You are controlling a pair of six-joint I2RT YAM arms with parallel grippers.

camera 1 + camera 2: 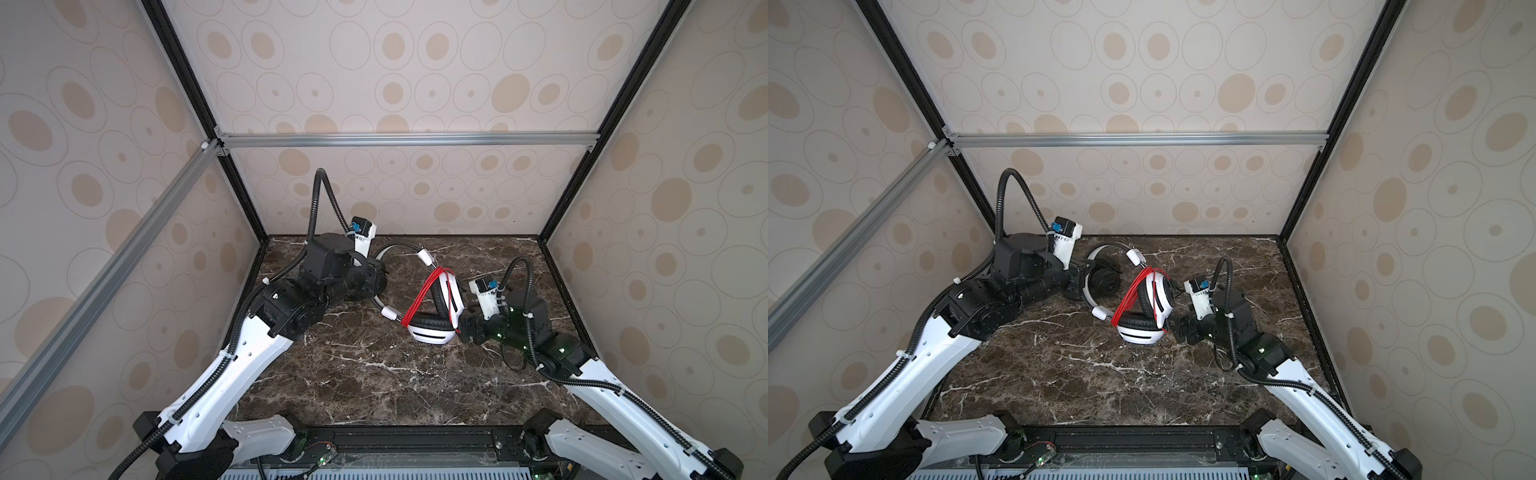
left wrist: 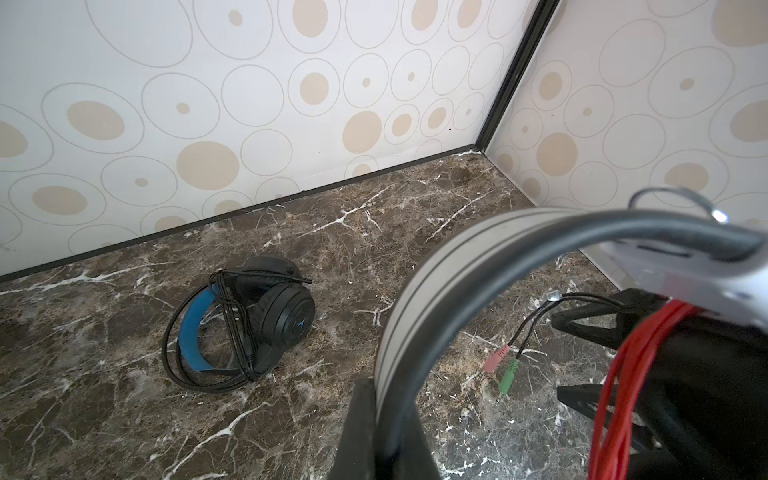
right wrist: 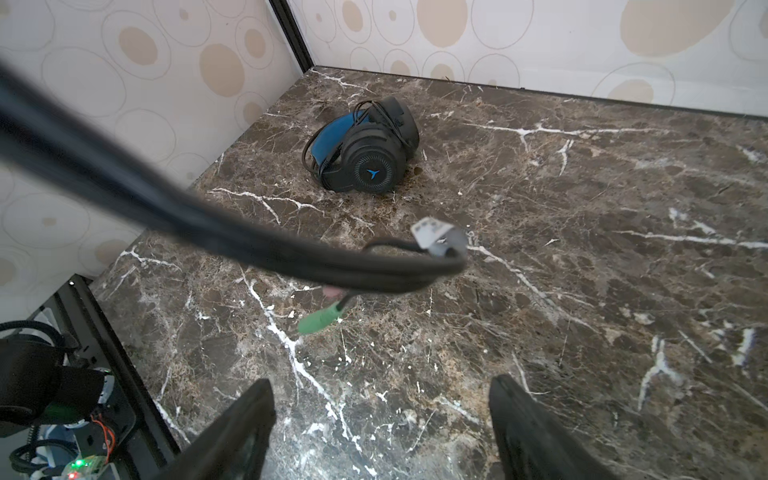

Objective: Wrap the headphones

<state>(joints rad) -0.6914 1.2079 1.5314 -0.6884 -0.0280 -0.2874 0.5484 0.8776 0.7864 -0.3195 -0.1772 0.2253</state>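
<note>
The marble table [image 1: 374,374] fills the lower middle of both top views; the left arm [image 1: 216,382] comes in from the lower left of the frame and the right arm [image 1: 623,399] from the lower right.

The white headset [image 1: 1140,332] sits at the centre of both top views, one white-shelled cup with its black pad held above the marble, the second cup leaning above it, the headband curving away to the upper left; the black headset [image 2: 282,316] lies on the table lower left of centre in the left wrist view and upper centre in the right wrist view, its blue inner band showing and its black cord [image 2: 232,328] looped over it; in a top view its cup [image 1: 1105,282] shows inside the curve of the white headband.

The left gripper [image 2: 384,419] is clamped on the white headband at the bottom of the left wrist view; the right gripper [image 3: 382,424] has its fingers spread wide at the bottom of the right wrist view with only bare marble between them, and in both top views it sits just right of the lower white cup.

The red cord [image 1: 1133,297] runs in several strands over the two cups; a pink plug [image 2: 496,358] and a green plug [image 2: 509,376] hang on thin black leads right of centre.
</note>
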